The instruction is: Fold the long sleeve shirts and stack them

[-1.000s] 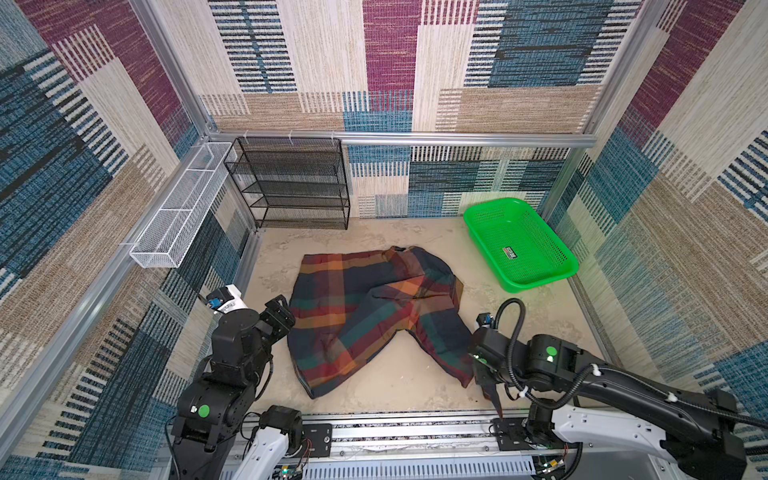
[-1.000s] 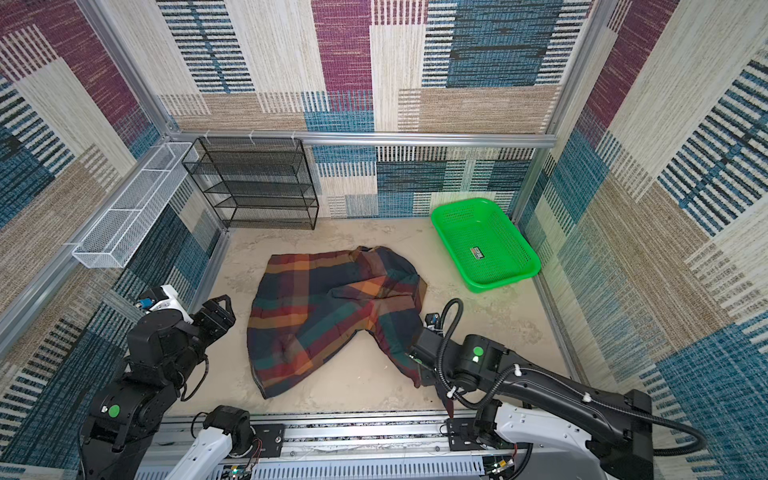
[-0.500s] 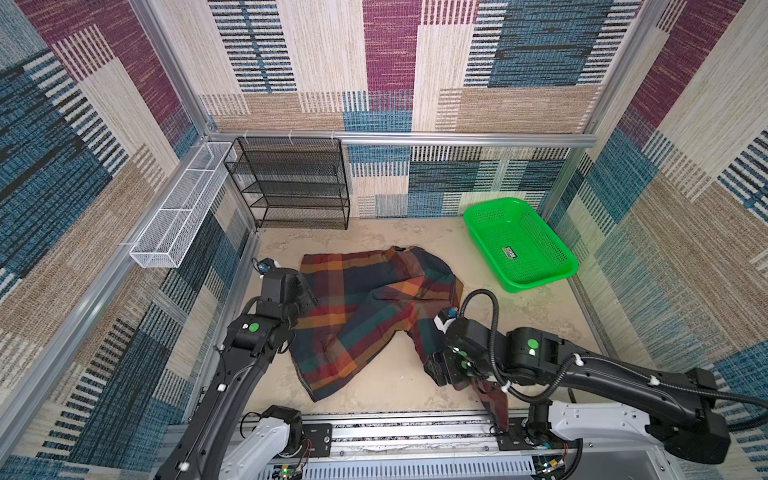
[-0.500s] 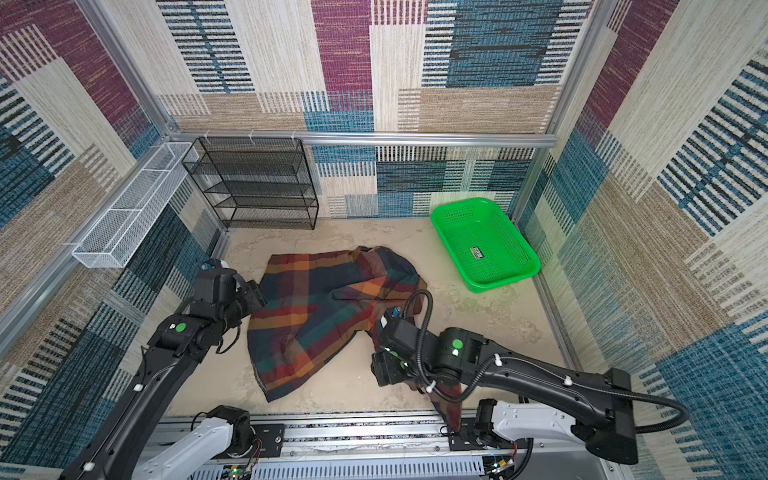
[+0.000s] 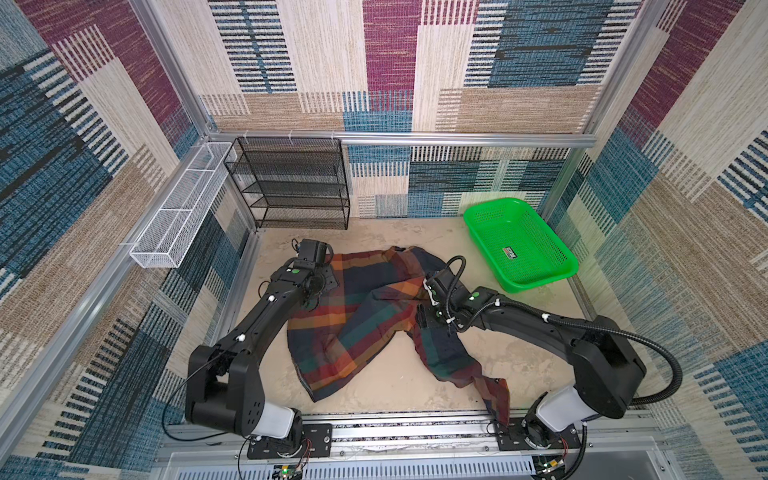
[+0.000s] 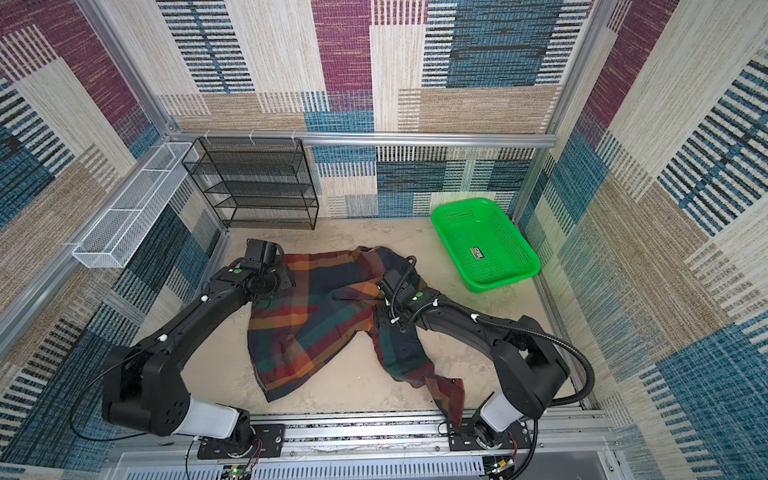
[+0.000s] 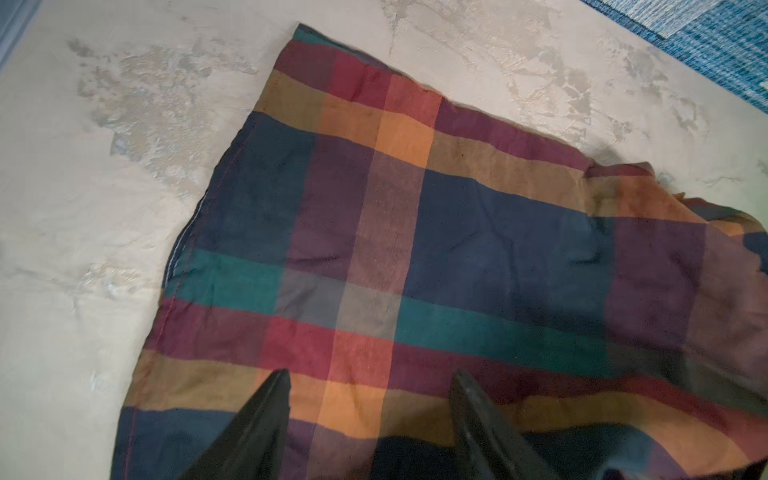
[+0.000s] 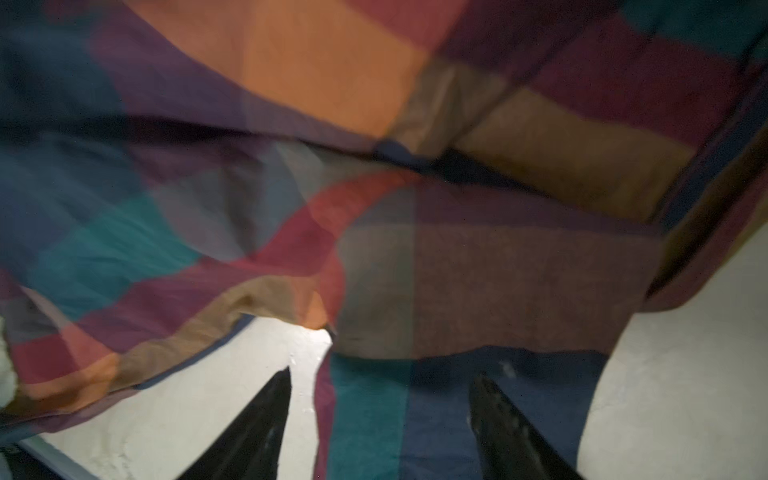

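Note:
The long sleeve shirt (image 5: 357,316) (image 6: 316,328) is a plaid button-up in navy, green, maroon and orange. It lies crumpled and spread in the middle of the table, with one sleeve (image 5: 494,390) trailing to the front rail. My left gripper (image 5: 322,284) (image 6: 282,279) hovers over the shirt's far left part, open, with flat cloth (image 7: 457,249) under its tips (image 7: 370,382). Open too, my right gripper (image 5: 422,318) (image 6: 380,316) (image 8: 380,382) hangs over the sleeve's root, where the folded cloth (image 8: 478,270) meets bare table.
A green plastic basket (image 5: 519,245) stands at the back right. A black wire rack (image 5: 299,187) is against the back wall, and a white wire tray (image 5: 178,208) hangs on the left wall. Bare table (image 5: 395,382) shows between the shirt's hem and the sleeve.
Both arms have swung from the front of the table out over the shirt. The right gripper, shut by the sleeve end before, now stands open further back. The sleeve end lies by the front rail.

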### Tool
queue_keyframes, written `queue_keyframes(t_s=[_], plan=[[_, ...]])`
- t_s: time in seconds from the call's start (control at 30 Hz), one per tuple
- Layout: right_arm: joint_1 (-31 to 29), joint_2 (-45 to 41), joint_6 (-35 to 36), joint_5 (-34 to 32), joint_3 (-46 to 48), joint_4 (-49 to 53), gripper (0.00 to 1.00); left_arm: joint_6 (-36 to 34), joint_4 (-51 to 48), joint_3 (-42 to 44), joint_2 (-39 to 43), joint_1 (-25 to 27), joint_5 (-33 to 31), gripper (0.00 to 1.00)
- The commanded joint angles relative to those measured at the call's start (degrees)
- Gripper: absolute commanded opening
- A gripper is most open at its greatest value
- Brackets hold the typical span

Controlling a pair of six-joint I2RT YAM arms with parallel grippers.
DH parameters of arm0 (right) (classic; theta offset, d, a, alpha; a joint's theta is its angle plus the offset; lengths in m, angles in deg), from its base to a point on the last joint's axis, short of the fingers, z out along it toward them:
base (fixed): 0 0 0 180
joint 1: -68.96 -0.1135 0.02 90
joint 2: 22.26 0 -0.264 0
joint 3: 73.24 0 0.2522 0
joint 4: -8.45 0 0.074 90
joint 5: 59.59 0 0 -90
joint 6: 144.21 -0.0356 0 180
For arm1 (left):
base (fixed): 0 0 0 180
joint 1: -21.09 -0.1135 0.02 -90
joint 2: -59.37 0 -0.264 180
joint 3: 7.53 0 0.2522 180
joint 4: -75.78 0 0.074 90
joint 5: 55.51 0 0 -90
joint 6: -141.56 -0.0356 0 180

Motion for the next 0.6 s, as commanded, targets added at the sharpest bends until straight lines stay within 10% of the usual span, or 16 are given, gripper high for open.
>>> queue_keyframes(t_s=[0.0,0.2,0.57], plan=[[-0.1,-0.6,-2.5,2.5,6.3,-6.8,0.67,-1.0,-0.1,-3.1,-4.5,-0.1,1.5,0.64],[-3.0,-5.6,-8.4,5.6,18.4,-10.1,0.63,-0.4,-1.0,-8.4,-12.3,-0.1,3.6,0.63],[-27.9,-13.0,-28.6,3.7,18.3,-0.7,0.65,-0.6,-2.9,-14.9,-20.8,-0.4,5.0,0.62]])
